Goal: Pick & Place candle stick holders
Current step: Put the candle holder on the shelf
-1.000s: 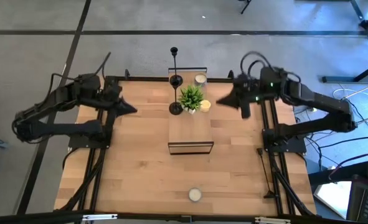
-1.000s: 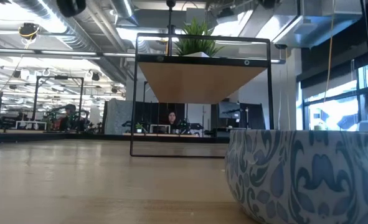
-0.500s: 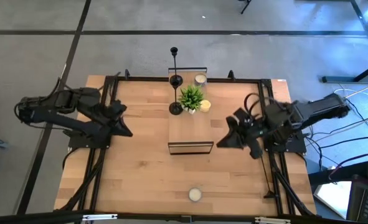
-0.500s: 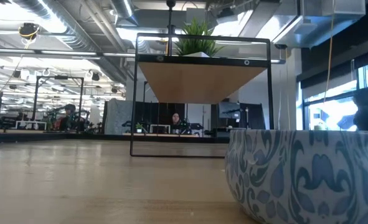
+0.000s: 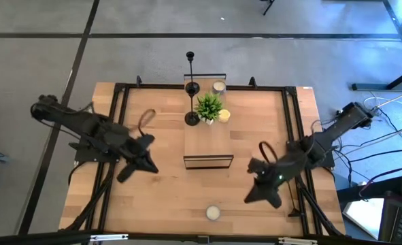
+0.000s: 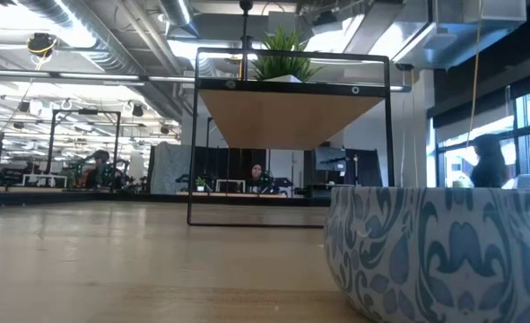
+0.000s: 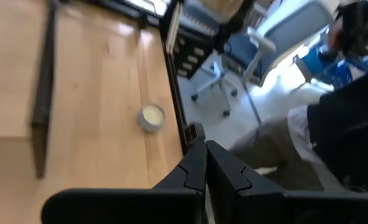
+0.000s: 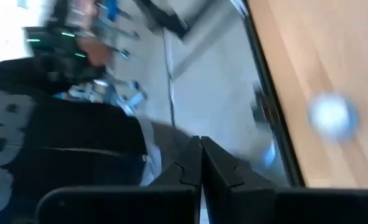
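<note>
A candle stick holder, a thin black metal rod with a round flat base, stands at the far end of the light wooden table (image 5: 153, 197), well apart from both arms. Nearest to the camera side, the left tool (image 5: 122, 175) and the right tool (image 5: 249, 198) both hang over the near half of the table, each with its two dark fingers pressed together and holding nothing. A small round white candle (image 5: 213, 212) lies near the front edge between them.

Farther on is the raised wooden shelf with a black wire frame (image 5: 207, 139). On its far part one black candle stick holder (image 5: 192, 118) stands upright just beside the small green potted plant (image 5: 209, 105), and the holder's top shows beyond the table's far edge. The holder is upright, so its long axis is vertical. It lies slightly left of the middle line, so I judge the left arm is a little nearer.
</note>
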